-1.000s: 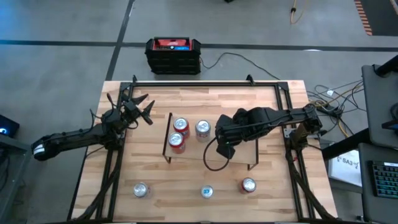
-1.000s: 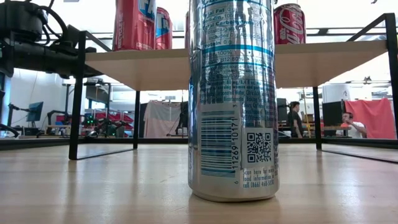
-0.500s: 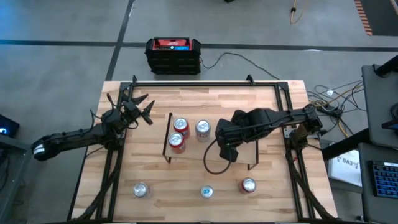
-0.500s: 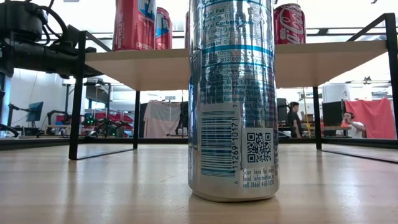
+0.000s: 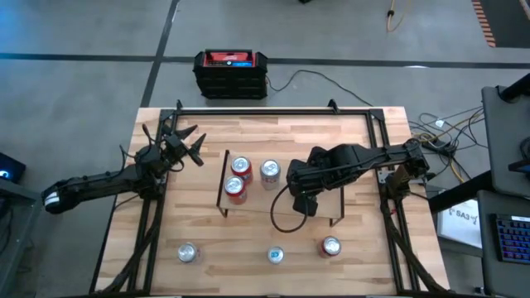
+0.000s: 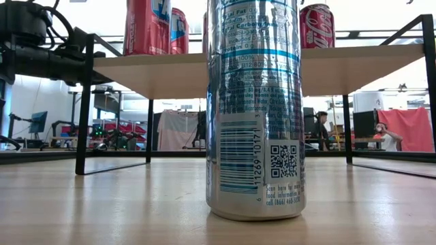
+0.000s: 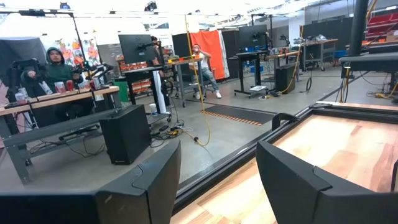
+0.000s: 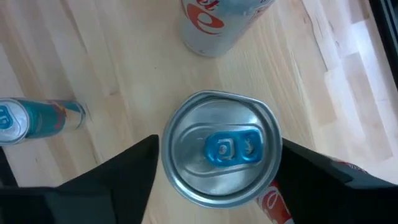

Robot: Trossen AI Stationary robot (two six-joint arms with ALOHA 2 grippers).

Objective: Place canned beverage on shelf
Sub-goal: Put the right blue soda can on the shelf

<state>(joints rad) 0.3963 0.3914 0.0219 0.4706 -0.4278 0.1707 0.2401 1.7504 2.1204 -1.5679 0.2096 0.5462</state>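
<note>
The shelf (image 5: 257, 203) stands mid-table; it also shows in the low view (image 6: 368, 68). A red can (image 8: 221, 152) stands upright on the right part of the shelf board, as the low view (image 6: 317, 27) shows. My right gripper (image 8: 221, 146) hangs over this can (image 5: 302, 199), pointing down, open about a can's width. Its fingers (image 8: 124, 174) stand on either side of the can's top. No finger shows on the can's sides in the low view. My left gripper (image 5: 189, 142) waits open and empty at the table's far left (image 7: 217, 180).
Three more cans (image 5: 241, 165) stand on the left part of the shelf. Three loose cans stand along the table's near edge (image 5: 188, 252), (image 5: 275, 255), (image 5: 331, 246). The middle one fills the low view (image 6: 255, 109). People sit in the room behind.
My right gripper has shifted slightly toward the table's near right over the shelf. The red can has stayed standing on the board.
</note>
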